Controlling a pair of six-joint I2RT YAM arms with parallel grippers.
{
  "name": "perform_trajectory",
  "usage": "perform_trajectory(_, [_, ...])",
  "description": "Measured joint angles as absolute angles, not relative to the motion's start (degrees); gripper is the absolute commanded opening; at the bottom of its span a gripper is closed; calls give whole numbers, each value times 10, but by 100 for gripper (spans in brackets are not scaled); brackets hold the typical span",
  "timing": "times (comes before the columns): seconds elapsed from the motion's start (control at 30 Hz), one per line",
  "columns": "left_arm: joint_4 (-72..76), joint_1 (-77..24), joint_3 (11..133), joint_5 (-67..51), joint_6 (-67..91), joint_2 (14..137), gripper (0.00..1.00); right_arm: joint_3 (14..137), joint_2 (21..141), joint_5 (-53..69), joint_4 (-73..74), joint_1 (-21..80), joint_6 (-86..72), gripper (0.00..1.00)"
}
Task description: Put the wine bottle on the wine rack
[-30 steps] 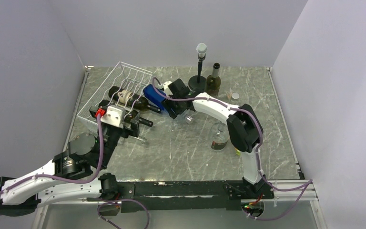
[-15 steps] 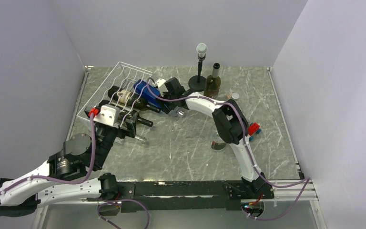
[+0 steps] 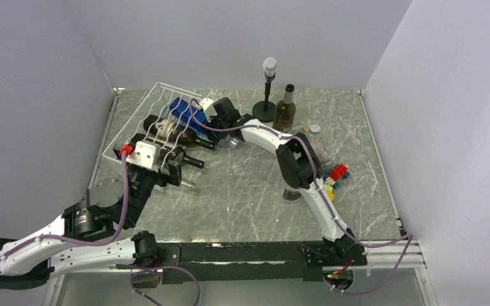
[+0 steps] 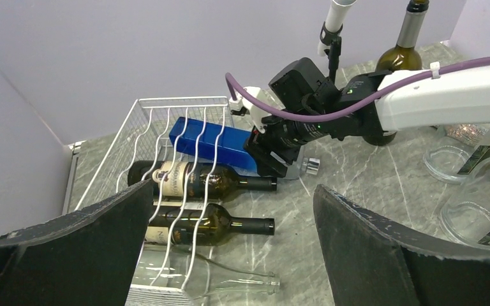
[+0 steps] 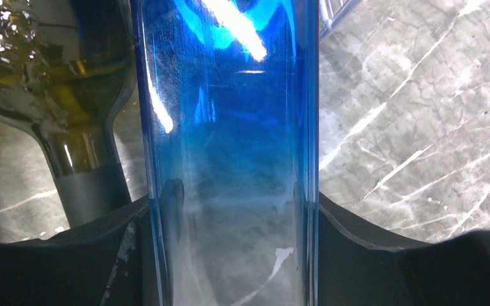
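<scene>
The wine bottle is a blue square-sided glass one, and my right gripper is shut on it. It lies tilted in the far part of the white wire wine rack. From the left wrist, the blue bottle rests behind the rack's wires. The right wrist view is filled by the bottle between the gripper's dark pads. Two dark wine bottles and a clear one lie in the rack. My left gripper hangs open at the rack's near right corner, holding nothing.
An upright olive bottle and a black stand with a white top are at the back. Clear glass jars, toy bricks and a small cap lie right of the right arm.
My right arm has carried the blue bottle left and away from me, from the rack's right edge into it. The left arm has shifted only slightly.
</scene>
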State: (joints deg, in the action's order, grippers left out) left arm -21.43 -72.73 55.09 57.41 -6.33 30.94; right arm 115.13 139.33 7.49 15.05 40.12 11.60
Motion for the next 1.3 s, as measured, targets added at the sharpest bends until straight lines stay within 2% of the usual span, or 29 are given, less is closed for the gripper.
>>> perform_trajectory(0.3, [-222, -727, 551, 574, -53, 305, 99, 1200, 1427, 57, 150, 409, 147, 0])
perform_trajectory(0.6, [-223, -727, 551, 574, -48, 305, 99, 1227, 1438, -22, 159, 432, 223, 0])
perform_trajectory(0.87, [-223, -727, 548, 576, -48, 305, 99, 1249, 1475, -65, 104, 456, 284, 9])
perform_trajectory(1.0, [-224, -727, 546, 577, -48, 305, 99, 1249, 1475, -68, 103, 456, 286, 27])
perform_trajectory(1.1, [-225, -727, 546, 578, -48, 305, 99, 1249, 1475, -72, 103, 457, 286, 47])
perform_trajectory(1.3, [-226, -727, 545, 579, -48, 305, 99, 1242, 1475, -90, 95, 461, 286, 72])
